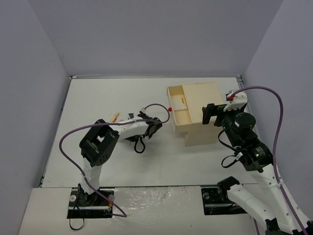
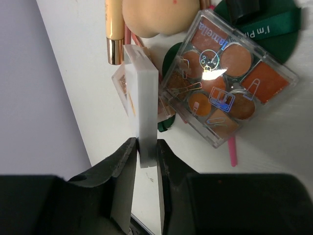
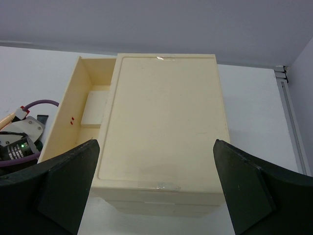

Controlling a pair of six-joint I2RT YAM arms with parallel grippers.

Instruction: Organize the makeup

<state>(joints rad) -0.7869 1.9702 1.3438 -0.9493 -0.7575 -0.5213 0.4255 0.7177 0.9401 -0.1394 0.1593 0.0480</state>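
Note:
My left gripper is shut on a white flat case, held edge-on just above the table. Beyond it lies the makeup pile: a clear pinkish-orange palette, dark green round powder puffs, a peach sponge, a cream and gold tube and a thin pink pencil. In the top view the left gripper is left of the beige drawer box. My right gripper is open wide and empty, its fingers in the air above the box's right part.
The box's top drawer is pulled out to the left, with a pale flat case lying in it. The left arm's purple cable loops over the table. Grey walls close in the back and both sides.

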